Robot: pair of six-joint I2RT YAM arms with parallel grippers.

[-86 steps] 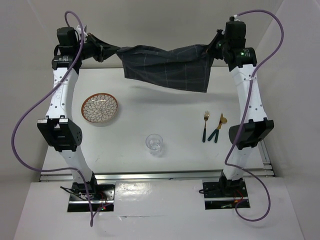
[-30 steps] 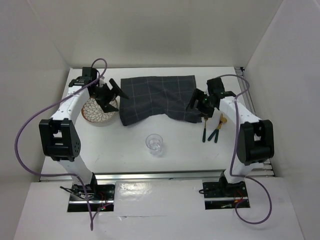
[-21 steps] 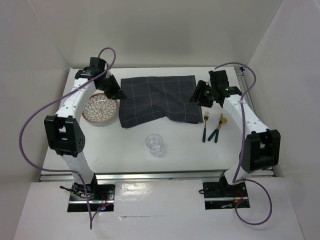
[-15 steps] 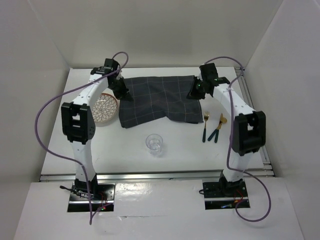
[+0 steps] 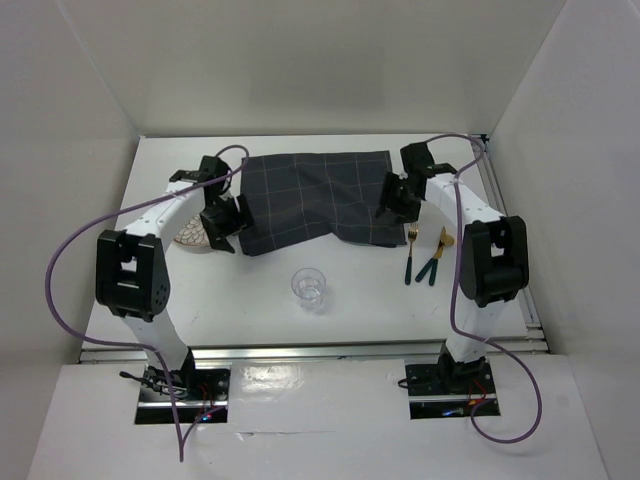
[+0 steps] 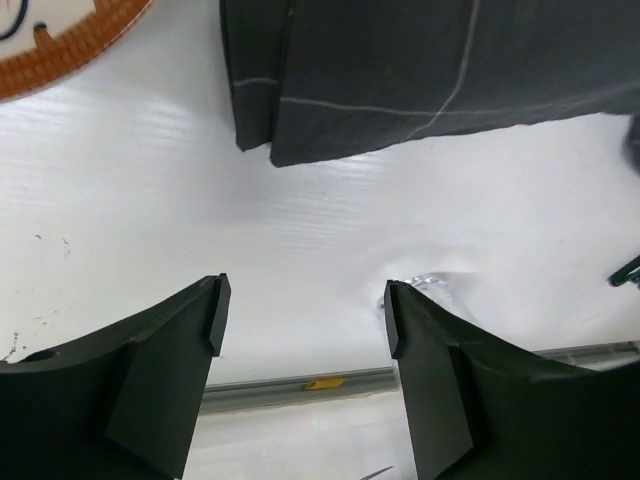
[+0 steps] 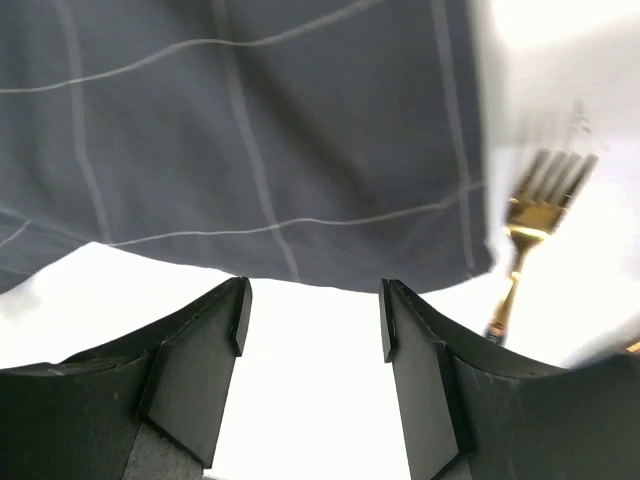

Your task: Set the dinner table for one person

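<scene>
The dark grey checked cloth point(image 5: 310, 198) lies spread on the white dinner table point(image 5: 250, 305), its near edge uneven. My left gripper point(image 5: 226, 226) hovers at the cloth's near left corner. In the left wrist view it point(image 6: 303, 315) is open and empty, with the cloth point(image 6: 420, 70) ahead of it. My right gripper point(image 5: 395, 200) is over the cloth's right edge. It point(image 7: 312, 315) is also open and holds nothing, with the cloth point(image 7: 250, 130) just beyond its fingers. A gold fork point(image 7: 530, 215) lies to the right of the cloth.
An orange patterned plate point(image 5: 188, 238) sits left of the cloth, mostly under my left arm, and its rim point(image 6: 70, 45) shows in the left wrist view. A clear glass point(image 5: 309, 287) stands near the front centre. A fork point(image 5: 411, 250) and knife point(image 5: 437, 258) with dark handles lie at the right. The metal rail point(image 5: 320, 348) runs along the near edge.
The cloth, held up between both grippers at first, now lies flat. Over the last half second both grippers drew back from its far corners toward its near side.
</scene>
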